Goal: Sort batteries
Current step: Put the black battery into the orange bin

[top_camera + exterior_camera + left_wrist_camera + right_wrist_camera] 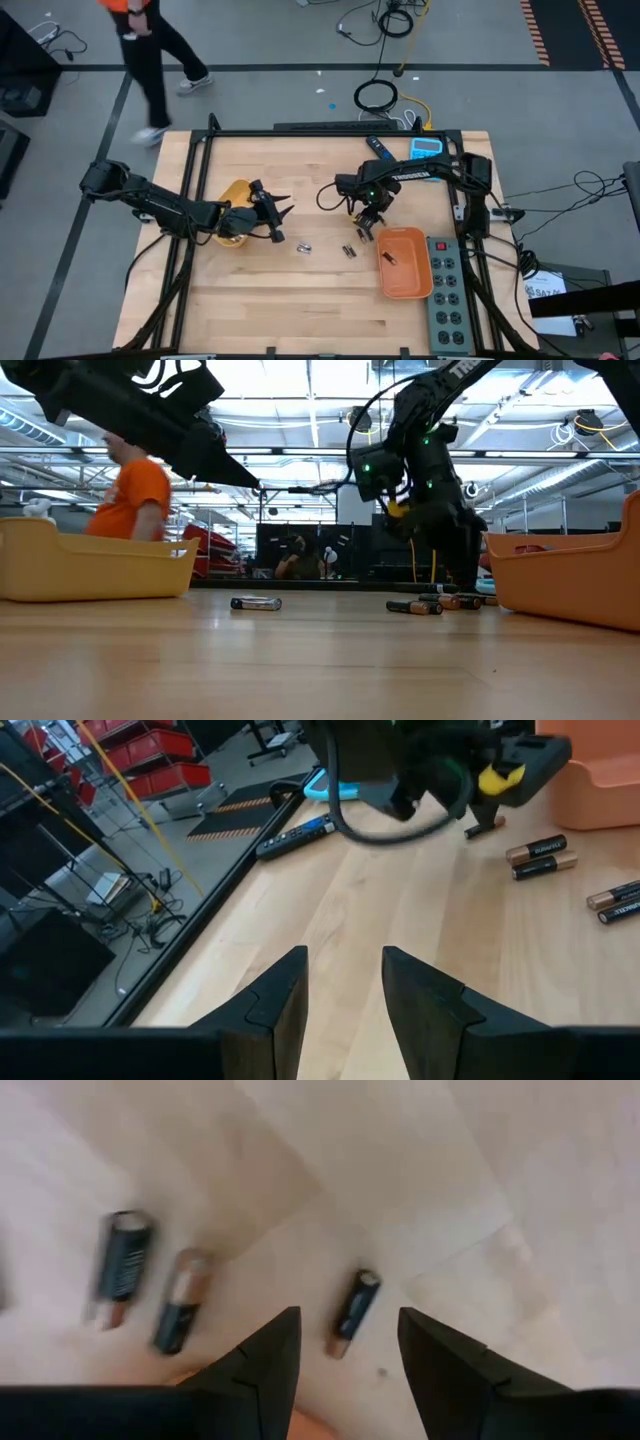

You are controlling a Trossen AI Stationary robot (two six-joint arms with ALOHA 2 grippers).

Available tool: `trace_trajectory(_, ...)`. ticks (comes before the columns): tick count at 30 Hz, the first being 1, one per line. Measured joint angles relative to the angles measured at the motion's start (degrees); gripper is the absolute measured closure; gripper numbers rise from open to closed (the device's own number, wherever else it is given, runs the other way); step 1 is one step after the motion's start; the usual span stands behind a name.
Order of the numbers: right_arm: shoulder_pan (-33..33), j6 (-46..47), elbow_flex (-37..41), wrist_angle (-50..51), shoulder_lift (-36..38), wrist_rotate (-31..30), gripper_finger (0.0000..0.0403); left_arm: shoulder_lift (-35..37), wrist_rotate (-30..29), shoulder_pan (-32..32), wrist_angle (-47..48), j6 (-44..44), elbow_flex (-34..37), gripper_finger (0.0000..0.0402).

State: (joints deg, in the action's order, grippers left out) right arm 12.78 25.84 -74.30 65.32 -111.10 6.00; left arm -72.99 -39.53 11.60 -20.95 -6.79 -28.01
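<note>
A pale wooden table (pixel 300 300) with smooth, lightly grained planks holds two dark robot arms. The right gripper (pixel 345 1345) hangs just above the tabletop, a little left of an orange plastic tray (pixel 405 262), pointing down. Its two dark, wedge-shaped fingers stand apart and hold nothing. Directly below and between them lies a small battery (pixel 353 1312), a short cylinder with a dark body and a copper-coloured end. Two similar batteries (pixel 150 1285) lie side by side just beside it, and from table height the loose group (pixel 440 603) shows close to the orange tray's rounded wall. Two shinier silver batteries lie side by side nearer the table's middle.

The left gripper (pixel 345 985) hovers above the wood at the left, beside a yellow plastic tray (pixel 232 195), aimed across at the other arm. Its fingers are also parted and empty.

The step in hand looks like a pick by the right arm. The next move would seem to call for lowering the open fingers around the small battery and closing across its round sides, which could roll on the smooth wood.

A dark, blue-tipped remote-like stick (pixel 295 836) lies at the far side. A person in an orange top (pixel 135 500) stands beyond the table.
</note>
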Motion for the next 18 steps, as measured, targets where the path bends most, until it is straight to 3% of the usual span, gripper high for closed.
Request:
trace_trajectory(12,-0.6,-3.2,-0.1,-0.7,-4.7,-1.2,0.0253,0.0,0.5,0.0,0.4,0.0,0.0,0.0263)
trace_trajectory(18,-0.6,-5.2,-0.1,-1.9,-4.9,0.3,0.0344,0.0,0.5,0.0,0.5,0.0,0.0,0.0263)
